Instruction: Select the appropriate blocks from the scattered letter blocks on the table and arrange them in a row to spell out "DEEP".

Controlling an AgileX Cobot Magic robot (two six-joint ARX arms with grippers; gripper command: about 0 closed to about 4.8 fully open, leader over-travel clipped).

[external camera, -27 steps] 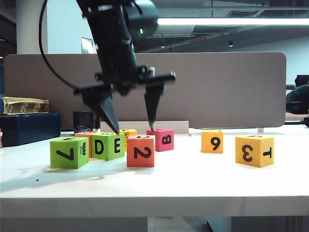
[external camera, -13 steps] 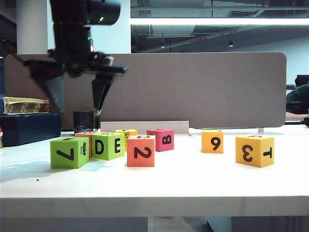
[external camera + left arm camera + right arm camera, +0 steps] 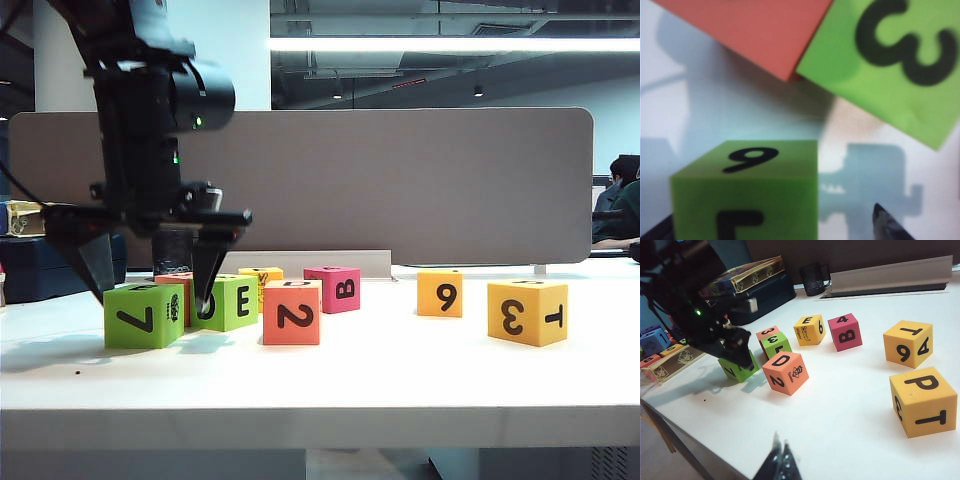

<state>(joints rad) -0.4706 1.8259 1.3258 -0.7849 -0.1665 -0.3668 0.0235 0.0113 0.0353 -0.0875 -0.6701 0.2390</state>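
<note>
Your left hand hung at the left of the exterior view, fingers spread wide and empty, straddling the green "7" block on the white tabletop. 1 fingertip came down in front of the green "D E" block just beside it. The salmon "2" block sat near the centre, with the yellow alligator block and the pink "B" block behind it. A yellow "9" block and the yellow "3 T" block stood well apart at the right. Your right hand showed at the bottom of its wrist view, fingertips together, holding nothing, far from the blocks.
</note>
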